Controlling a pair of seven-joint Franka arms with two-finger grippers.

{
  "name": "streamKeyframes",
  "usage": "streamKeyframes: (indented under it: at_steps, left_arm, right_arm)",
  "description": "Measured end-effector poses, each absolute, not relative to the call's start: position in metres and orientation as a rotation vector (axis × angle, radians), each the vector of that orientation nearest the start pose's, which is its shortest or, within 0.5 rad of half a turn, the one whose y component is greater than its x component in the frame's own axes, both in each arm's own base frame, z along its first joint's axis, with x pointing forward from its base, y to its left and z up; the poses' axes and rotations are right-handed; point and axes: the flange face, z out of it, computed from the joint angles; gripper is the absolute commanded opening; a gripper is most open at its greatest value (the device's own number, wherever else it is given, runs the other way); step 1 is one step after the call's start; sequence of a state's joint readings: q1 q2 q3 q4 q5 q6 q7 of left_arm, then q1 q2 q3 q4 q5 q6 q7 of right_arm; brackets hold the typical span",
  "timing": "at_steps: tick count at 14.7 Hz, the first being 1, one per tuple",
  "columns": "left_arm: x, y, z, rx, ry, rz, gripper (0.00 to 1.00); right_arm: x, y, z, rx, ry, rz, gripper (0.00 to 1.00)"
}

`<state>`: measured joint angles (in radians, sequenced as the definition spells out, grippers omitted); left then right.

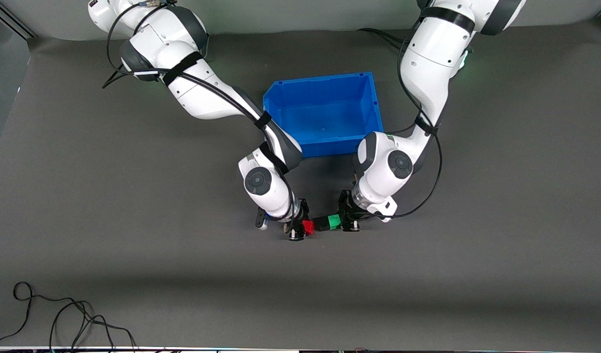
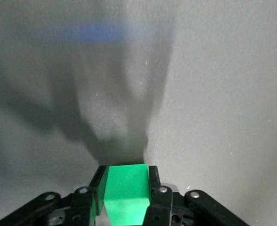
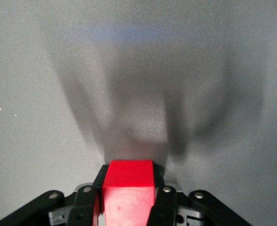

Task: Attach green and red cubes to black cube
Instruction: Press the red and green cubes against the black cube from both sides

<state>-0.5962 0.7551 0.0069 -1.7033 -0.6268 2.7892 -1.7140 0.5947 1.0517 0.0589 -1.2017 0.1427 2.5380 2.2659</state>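
Lower centre of the front frame: right end effector (image 1: 300,228) grasping red cube (image 1: 308,227), left end effector (image 1: 346,220) grasping green cube (image 1: 334,221), black cube (image 1: 322,224) between. Joining step; next calls for pressing inward.

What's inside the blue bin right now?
Nothing visible: the blue bin shows a bare floor. Its corner toward the right arm is covered by that arm. The red cube, black cube and green cube are outside it.
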Motion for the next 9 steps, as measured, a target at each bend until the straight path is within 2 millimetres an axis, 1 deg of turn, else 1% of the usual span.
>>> streamKeyframes:
  at_steps: [3, 5, 6, 7, 8, 9]
  left_arm:
    - [0.5907, -0.3697, 0.181, 1.816, 2.014, -0.192, 0.38]
    - [0.5915, -0.3693, 0.1814, 1.808, 2.016, -0.185, 0.38]
    - [0.5924, -0.3686, 0.1821, 1.796, 2.021, -0.18, 0.38]
    - [0.5929, -0.3681, 0.1824, 1.788, 2.025, -0.178, 0.38]
    - [0.5934, -0.3682, 0.1829, 1.783, 2.027, -0.177, 0.38]
    - [0.5937, -0.3684, 0.1836, 1.778, 2.028, -0.176, 0.39]
  right_arm:
    - [0.6285, 0.4618, 0.1626, -1.815, 2.183, 0.159, 0.0]
    - [0.6281, 0.4625, 0.1626, -1.817, 2.181, 0.158, 0.0]
    - [0.6279, 0.4628, 0.1626, -1.817, 2.18, 0.158, 0.02]
    - [0.6278, 0.4629, 0.1626, -1.817, 2.179, 0.158, 0.34]
    - [0.6278, 0.4629, 0.1626, -1.817, 2.179, 0.158, 0.86]
    - [0.6278, 0.463, 0.1626, -1.819, 2.178, 0.158, 0.95]
